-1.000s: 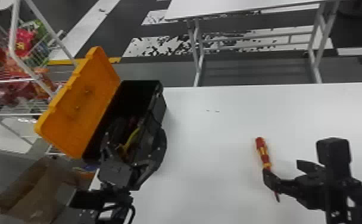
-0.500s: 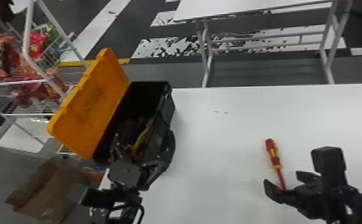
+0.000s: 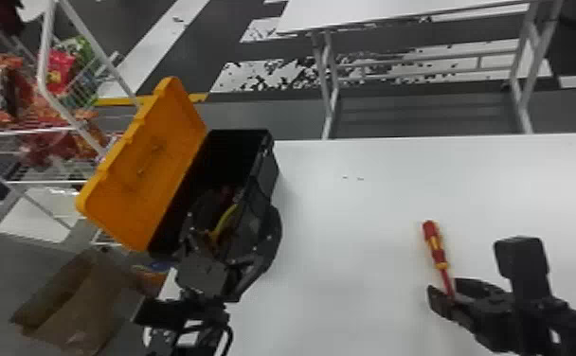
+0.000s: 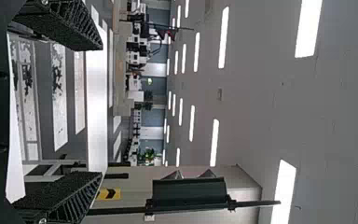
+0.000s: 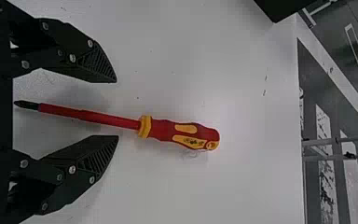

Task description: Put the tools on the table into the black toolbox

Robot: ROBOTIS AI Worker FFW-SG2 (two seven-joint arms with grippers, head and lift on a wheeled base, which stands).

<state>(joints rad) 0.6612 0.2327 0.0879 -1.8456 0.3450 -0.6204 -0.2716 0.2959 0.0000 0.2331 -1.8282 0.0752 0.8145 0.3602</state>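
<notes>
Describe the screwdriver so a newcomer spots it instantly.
On the white table, look to the right of the black toolbox. The screwdriver lies there, its shaft between the right gripper's open fingers. Unlike that black gripper, its handle is red and yellow.

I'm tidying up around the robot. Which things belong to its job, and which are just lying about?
Part of the job: screwdriver, black toolbox, white table, left gripper, right gripper.

Just about: packets on the wire rack, brown cardboard, far table.

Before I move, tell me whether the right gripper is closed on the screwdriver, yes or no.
No, the right gripper is open, with a gap showing between each finger and the screwdriver.
</notes>
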